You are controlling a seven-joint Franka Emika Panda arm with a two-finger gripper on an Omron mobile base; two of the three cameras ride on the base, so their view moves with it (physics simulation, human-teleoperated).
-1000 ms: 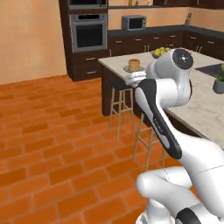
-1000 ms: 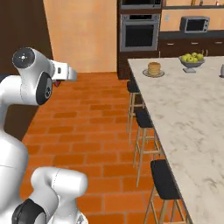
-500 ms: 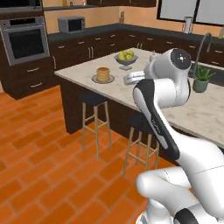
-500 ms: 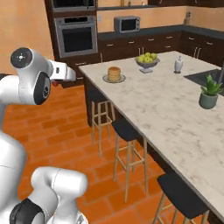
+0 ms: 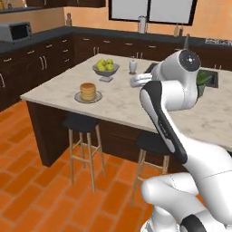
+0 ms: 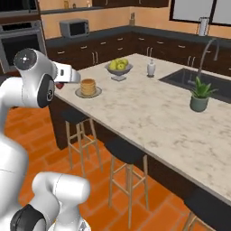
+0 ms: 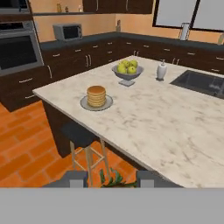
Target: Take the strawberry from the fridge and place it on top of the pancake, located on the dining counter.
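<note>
Swung round by the base, the pancake [image 7: 96, 96] is now centred; jaws are closed on the strawberry [image 7: 114, 178], placing remains.

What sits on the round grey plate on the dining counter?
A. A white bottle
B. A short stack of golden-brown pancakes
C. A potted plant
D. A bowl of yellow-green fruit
B: the plate on the dining counter carries the pancake stack, while the bowl of yellow-green fruit stands apart, farther back.
</note>
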